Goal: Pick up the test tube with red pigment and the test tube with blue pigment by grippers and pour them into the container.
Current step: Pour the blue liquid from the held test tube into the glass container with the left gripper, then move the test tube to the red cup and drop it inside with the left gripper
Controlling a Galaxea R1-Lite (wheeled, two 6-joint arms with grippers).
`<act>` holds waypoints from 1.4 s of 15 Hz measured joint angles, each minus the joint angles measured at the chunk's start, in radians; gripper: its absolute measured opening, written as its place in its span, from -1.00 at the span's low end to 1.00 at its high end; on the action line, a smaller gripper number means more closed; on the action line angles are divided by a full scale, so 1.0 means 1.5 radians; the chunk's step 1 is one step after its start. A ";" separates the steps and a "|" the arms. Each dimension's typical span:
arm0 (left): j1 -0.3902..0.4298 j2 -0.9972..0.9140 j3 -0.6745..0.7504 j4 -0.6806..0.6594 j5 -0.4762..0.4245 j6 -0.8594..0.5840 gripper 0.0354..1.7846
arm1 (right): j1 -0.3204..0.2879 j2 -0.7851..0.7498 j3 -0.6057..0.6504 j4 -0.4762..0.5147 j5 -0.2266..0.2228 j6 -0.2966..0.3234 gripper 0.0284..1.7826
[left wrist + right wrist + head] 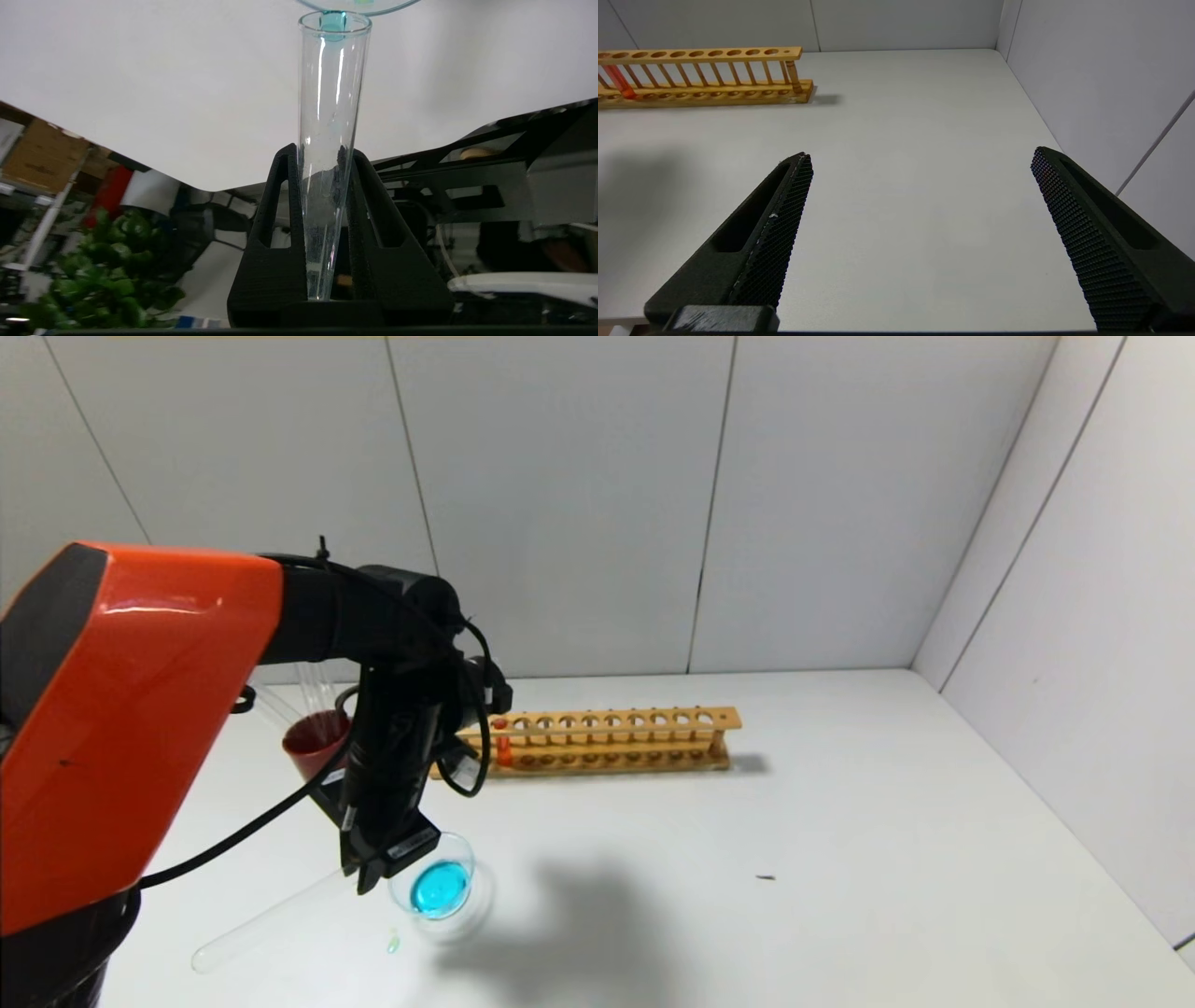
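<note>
My left gripper (369,875) is shut on the test tube with blue pigment (261,924), tipped with its mouth at the rim of the container (467,856). The tube looks nearly empty, and the clear glass dish holds a pool of teal-blue liquid. In the left wrist view the fingers grip the tube (329,93) near its mouth, a little teal sits at its mouth, and the dish's edge (359,5) shows beyond. The test tube with red pigment (504,748) stands in the rack, also in the right wrist view (616,79). My right gripper (920,158) is open and empty above the table.
A long wooden rack (607,739) stands at the back middle. A dark red cup (313,742) with clear tubes stands behind my left arm. A small teal drop (393,945) lies on the table by the dish. Walls close the back and right.
</note>
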 joint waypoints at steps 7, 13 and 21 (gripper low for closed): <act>0.039 -0.165 0.036 -0.120 0.006 -0.066 -0.69 | 0.000 0.000 0.000 0.000 0.000 0.000 0.92; 0.143 -0.238 0.039 -0.269 0.007 -0.090 -0.69 | 0.000 0.000 0.000 0.000 0.000 0.000 0.92; 0.252 -0.239 0.050 -0.532 0.008 -0.088 -0.69 | 0.000 0.000 0.000 0.000 0.000 0.000 0.92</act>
